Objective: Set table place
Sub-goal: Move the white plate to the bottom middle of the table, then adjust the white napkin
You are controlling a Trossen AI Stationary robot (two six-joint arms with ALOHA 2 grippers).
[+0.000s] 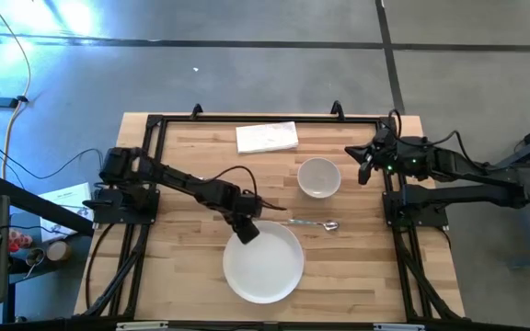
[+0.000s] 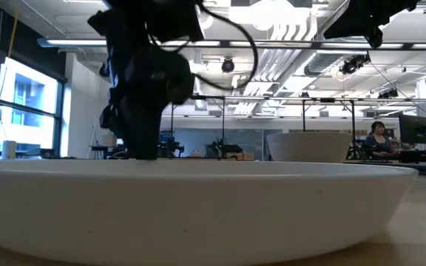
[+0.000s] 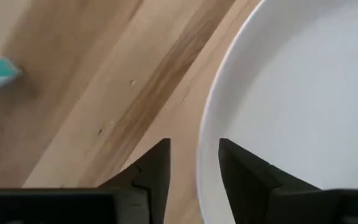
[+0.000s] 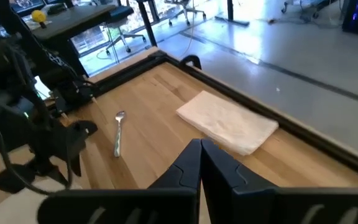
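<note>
Left gripper is shown lowered at the upper left rim of the white round plate, which lies on the near middle of the table. In the left wrist view its two dark fingers are seen parted by a narrow gap, and the plate's rim runs into that gap, one finger over the plate's inside and the other over the bare planks. Whether the rim is actually gripped cannot be told. In the low view the left arm is seen descending onto the plate, whose wall fills the foreground.

The thin metal spoon is placed just beyond the plate's far edge, to the right of the left gripper, lying crosswise with its bowl end toward the right. The smaller white bowl stands farther back, well apart from the plate. A folded cloth napkin is laid near the table's far rail.

Right gripper is held over the right rail, beside the bowl; in the right wrist view its fingers are seen pressed together, empty. A seated person is visible in the room beyond.
</note>
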